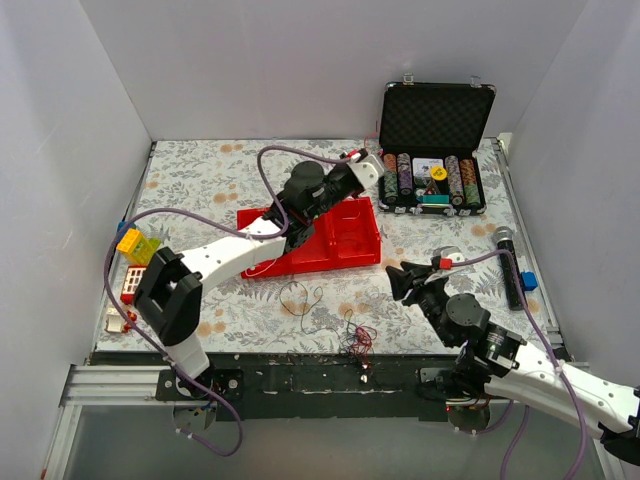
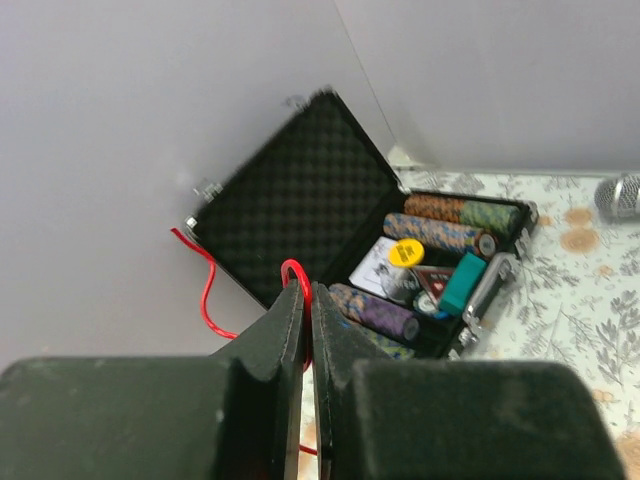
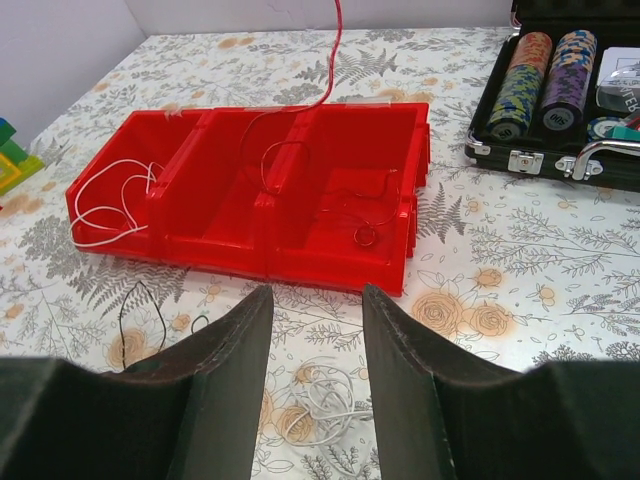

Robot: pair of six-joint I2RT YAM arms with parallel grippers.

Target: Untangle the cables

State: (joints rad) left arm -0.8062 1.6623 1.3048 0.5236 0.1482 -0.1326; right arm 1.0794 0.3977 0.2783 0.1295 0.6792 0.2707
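My left gripper [image 1: 368, 165] is raised above the far right corner of the red tray [image 1: 350, 245], close to the chip case. In the left wrist view it [image 2: 305, 290] is shut on a thin red cable [image 2: 291, 268], which loops over the fingertips and trails off to the left. My right gripper [image 1: 397, 277] is open and empty. In the right wrist view it [image 3: 317, 295] hovers well above the table. The tray [image 3: 330, 270] holds a white cable [image 3: 105, 205] in its left compartment and red cables [image 3: 365, 215] in the others. More tangled cables [image 1: 355, 340] lie near the front edge.
An open black case of poker chips [image 1: 433, 160] stands at the back right. A microphone [image 1: 507, 265] and a blue block [image 1: 528, 281] lie at the right. Toy blocks [image 1: 135, 250] sit at the left edge. A loose black cable loop [image 1: 300, 297] lies in front of the tray.
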